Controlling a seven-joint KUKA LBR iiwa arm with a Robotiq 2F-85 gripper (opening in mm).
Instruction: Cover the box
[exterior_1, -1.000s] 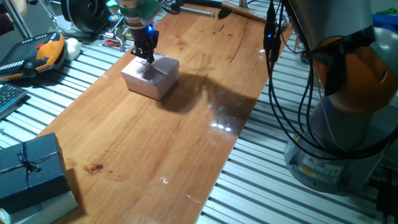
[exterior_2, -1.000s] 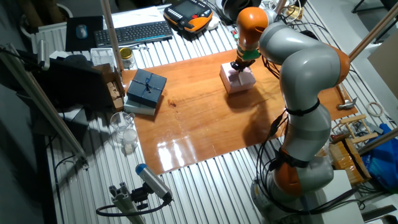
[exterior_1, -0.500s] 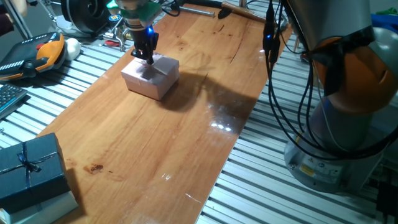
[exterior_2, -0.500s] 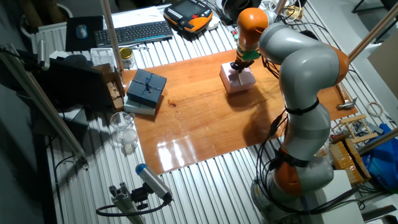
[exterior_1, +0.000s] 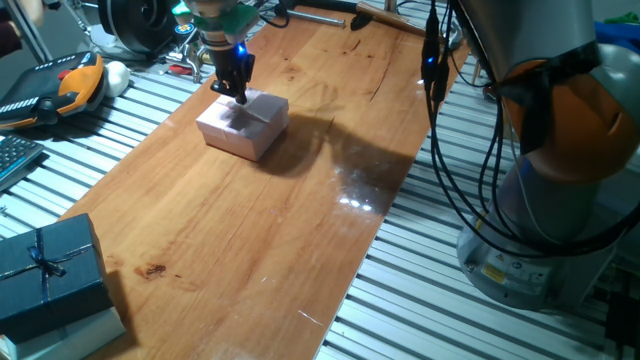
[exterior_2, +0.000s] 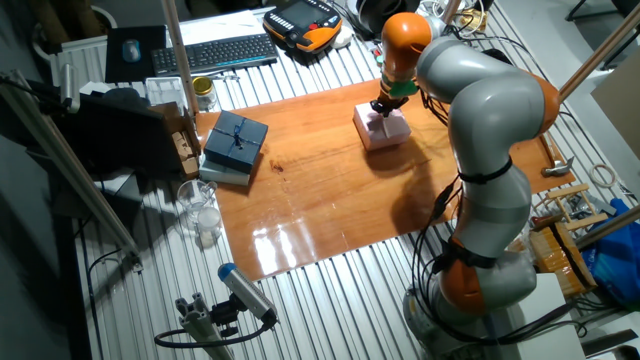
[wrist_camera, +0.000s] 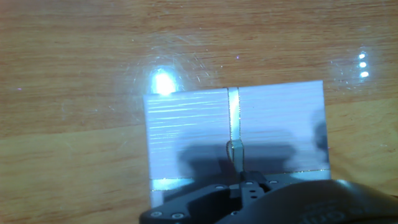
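The pink lid (exterior_1: 246, 111) with its string cross sits squarely on top of the pale pink box (exterior_1: 232, 144), forming one closed block on the wooden board; the box's inside is hidden. The block also shows in the other fixed view (exterior_2: 384, 128). My gripper (exterior_1: 238, 95) stands straight above the lid's middle, shut on the string loop. In the hand view the lid (wrist_camera: 186, 124) fills the centre and the string rises into my closed gripper (wrist_camera: 241, 180). The other fixed view shows the gripper (exterior_2: 381, 108) at the lid's top.
A dark blue ribboned box (exterior_1: 45, 270) sits at the board's near-left corner, also seen in the other fixed view (exterior_2: 235, 140). A teach pendant (exterior_1: 55, 85), a keyboard (exterior_2: 215, 52) and a glass jar (exterior_2: 197, 210) lie off the board. The robot base (exterior_1: 560, 200) and cables stand right.
The gripper has sunk very slightly toward the lid; the lid and box have stayed in place.
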